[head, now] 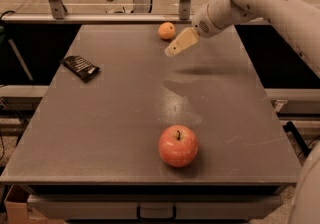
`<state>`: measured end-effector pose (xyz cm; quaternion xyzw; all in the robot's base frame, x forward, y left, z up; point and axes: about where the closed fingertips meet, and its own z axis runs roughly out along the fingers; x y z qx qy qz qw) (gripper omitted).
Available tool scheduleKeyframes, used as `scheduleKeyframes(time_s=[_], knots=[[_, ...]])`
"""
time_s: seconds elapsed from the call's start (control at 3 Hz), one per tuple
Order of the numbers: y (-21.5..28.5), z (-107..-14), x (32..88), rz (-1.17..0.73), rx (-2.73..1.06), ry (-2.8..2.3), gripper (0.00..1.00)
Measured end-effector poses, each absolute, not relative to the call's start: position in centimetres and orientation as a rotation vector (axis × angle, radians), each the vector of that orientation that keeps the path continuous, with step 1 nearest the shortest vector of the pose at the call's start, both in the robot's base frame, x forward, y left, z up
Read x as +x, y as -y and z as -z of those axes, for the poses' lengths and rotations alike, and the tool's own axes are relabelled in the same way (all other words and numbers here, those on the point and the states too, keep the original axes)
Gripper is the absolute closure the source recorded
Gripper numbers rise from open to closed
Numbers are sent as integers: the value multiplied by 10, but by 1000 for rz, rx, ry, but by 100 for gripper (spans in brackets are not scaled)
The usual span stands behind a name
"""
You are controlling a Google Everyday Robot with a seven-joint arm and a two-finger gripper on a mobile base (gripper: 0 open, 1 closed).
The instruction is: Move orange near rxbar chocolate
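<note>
The orange (pixel 166 30) sits at the far edge of the table (pixel 125 118), well apart from the rxbar (pixel 80 67) at left. Small, firm, probably light and apt to roll, it wants a grip across its middle. The gripper (pixel 176 48) hovers just beside it; open or closed, I cannot tell.

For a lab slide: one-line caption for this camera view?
The gripper hovers near the orange at the far edge of the table; rxbar chocolate lies at left, apple in front.
</note>
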<state>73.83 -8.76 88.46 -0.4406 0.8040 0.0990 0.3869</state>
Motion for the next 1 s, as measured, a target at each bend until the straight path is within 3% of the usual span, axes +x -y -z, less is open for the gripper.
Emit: scheduleKeyframes(time_s=[1.0], knots=[[48,-851,808,-345,-887,-2014,0]])
